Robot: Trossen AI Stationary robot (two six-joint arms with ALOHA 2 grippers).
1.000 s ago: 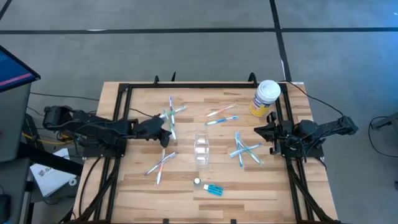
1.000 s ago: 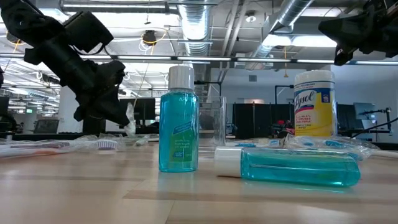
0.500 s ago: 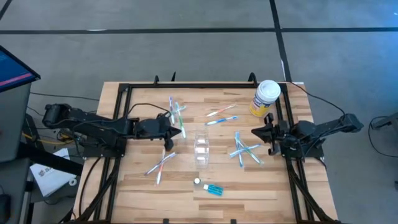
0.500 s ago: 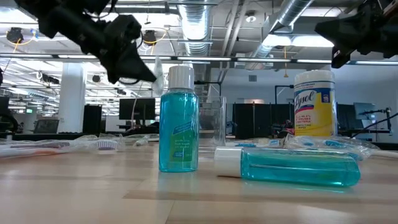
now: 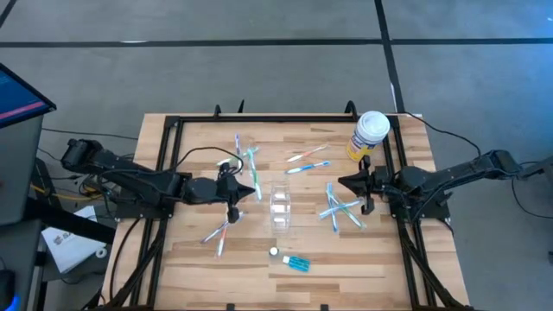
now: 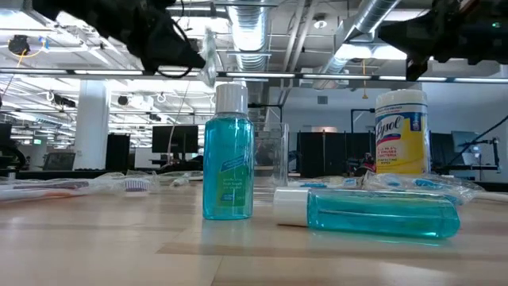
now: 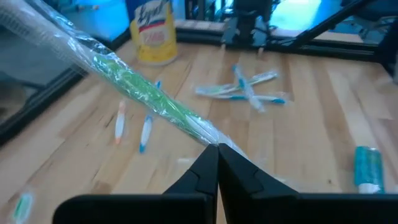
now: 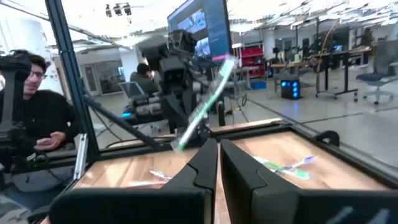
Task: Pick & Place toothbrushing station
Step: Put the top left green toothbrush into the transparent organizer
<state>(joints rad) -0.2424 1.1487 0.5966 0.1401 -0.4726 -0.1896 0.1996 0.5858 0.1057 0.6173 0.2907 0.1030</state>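
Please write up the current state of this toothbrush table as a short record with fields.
left gripper: shut on a wrapped green toothbrush, lifted above the table beside the clear tumbler
right gripper: shut, empty, near the crossed toothbrushes
tumbler: upright at table centre, apparently empty
blue bottles: one standing, one lying
yellow container: far right corner
table: loose toothbrushes scattered around

Grey floor [image 5: 259,78]; ceiling ducts [image 6: 254,32]; seated person [image 8: 37,143].
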